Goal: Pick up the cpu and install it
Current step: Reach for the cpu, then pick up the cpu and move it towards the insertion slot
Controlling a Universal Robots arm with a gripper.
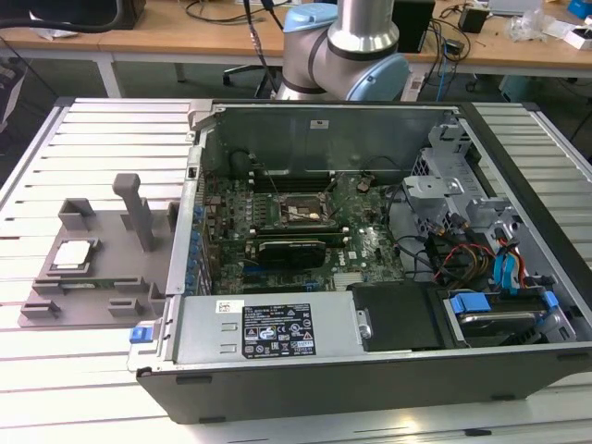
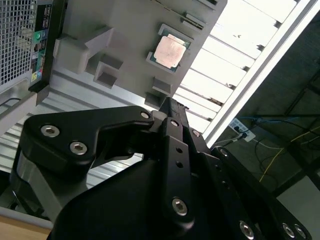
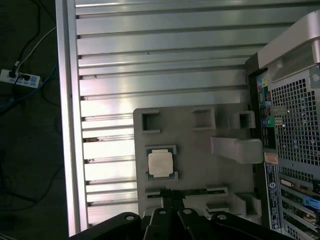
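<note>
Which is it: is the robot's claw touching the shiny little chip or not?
Apart. In the first wrist view, the gripper tips lie short of the cpu, with a strip of bare grey tray showing between them.

Chip (image 3: 160,163) is lying face-up on the grey tray (image 3: 200,165), exposed from above. Low blocks (image 3: 151,121) are ringing it on the tray (short, mattering only for a sideways approach). Tall post (image 1: 139,211) is standing on the tray between chip and computer case (image 1: 370,370), blocking a low straight path. Case wall (image 1: 185,240) is rising just beside the tray. Inside, the socket (image 1: 296,211) is facing up mid-board; cables (image 1: 444,254) and drive cage (image 1: 435,190) are crowding the exterior view's right. Slatted table (image 1: 102,139) is giving flat room beyond the tray.
</note>
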